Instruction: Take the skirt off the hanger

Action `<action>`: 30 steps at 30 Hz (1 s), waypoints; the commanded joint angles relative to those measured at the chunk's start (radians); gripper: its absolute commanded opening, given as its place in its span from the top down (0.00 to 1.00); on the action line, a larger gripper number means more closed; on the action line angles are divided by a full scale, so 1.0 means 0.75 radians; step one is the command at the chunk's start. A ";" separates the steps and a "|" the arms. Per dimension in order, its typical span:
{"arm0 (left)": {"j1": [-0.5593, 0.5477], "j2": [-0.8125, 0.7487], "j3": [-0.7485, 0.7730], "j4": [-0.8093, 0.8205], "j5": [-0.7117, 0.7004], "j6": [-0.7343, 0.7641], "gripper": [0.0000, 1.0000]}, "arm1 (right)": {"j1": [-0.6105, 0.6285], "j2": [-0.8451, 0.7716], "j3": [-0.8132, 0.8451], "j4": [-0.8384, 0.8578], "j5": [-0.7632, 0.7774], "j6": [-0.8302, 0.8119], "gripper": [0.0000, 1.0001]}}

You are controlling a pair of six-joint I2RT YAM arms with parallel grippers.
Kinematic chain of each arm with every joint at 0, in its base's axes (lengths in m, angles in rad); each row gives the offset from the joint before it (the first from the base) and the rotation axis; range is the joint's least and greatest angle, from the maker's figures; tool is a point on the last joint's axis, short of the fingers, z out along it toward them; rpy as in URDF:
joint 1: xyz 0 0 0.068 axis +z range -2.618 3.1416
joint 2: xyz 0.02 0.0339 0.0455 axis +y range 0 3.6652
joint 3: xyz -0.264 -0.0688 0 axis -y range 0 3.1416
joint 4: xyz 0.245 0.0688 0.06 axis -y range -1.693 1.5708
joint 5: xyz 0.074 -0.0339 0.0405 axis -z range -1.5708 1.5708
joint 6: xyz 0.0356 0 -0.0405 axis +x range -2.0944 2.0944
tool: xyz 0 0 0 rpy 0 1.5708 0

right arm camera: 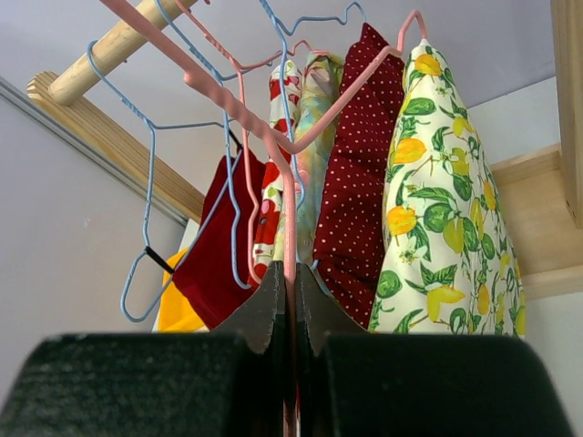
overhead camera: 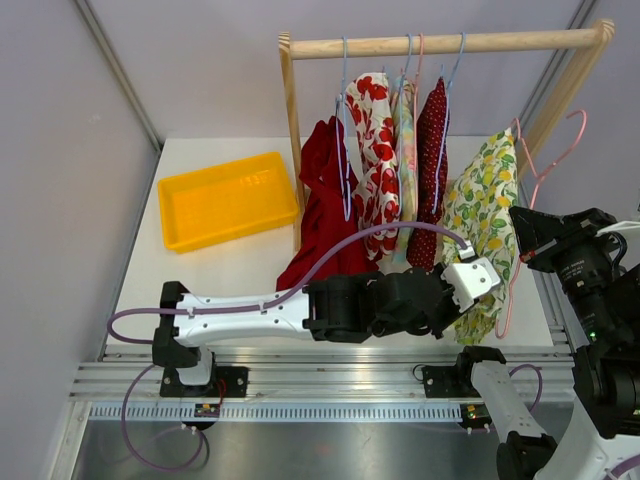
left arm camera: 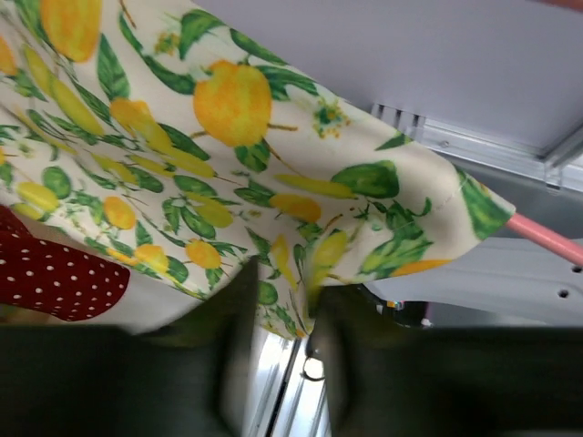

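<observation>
At the far left of the table (overhead camera: 200, 270) a yellow tray (overhead camera: 228, 200) is lying on its own, well apart from the clothes. Beside it the wooden rack (overhead camera: 440, 44) is carrying a row of garments: a plain red garment (overhead camera: 322, 200) is hanging nearest the left post, then a white one with red flowers (overhead camera: 372, 150), a pale floral one (overhead camera: 404, 125), and a dark red polka-dot garment (overhead camera: 432, 170), most of them on blue wire hangers (right arm camera: 150, 182). The left arm is stretching across the front of the rack toward the right, and the left gripper (left arm camera: 284, 328) is pinching the lower hem of the lemon-print skirt (overhead camera: 480, 220), its dark fingers (left arm camera: 232, 350) pressing close together with the fabric edge dipping between them. The skirt is hanging at the right end of the row, just beside the polka-dot garment, and is draping over one shoulder of the pink hanger (right arm camera: 237, 109), whose bare wire is sticking out to the right of the cloth. Farthest right, the right gripper (right arm camera: 290, 305) is clamping tight on the pink hanger's wire, which is running straight up from between its closed fingers.
</observation>
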 commanded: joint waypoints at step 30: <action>-0.798 -0.323 -1.063 -0.529 -0.321 -1.234 1.00 | 0.019 0.255 0.179 0.215 0.168 -0.111 1.00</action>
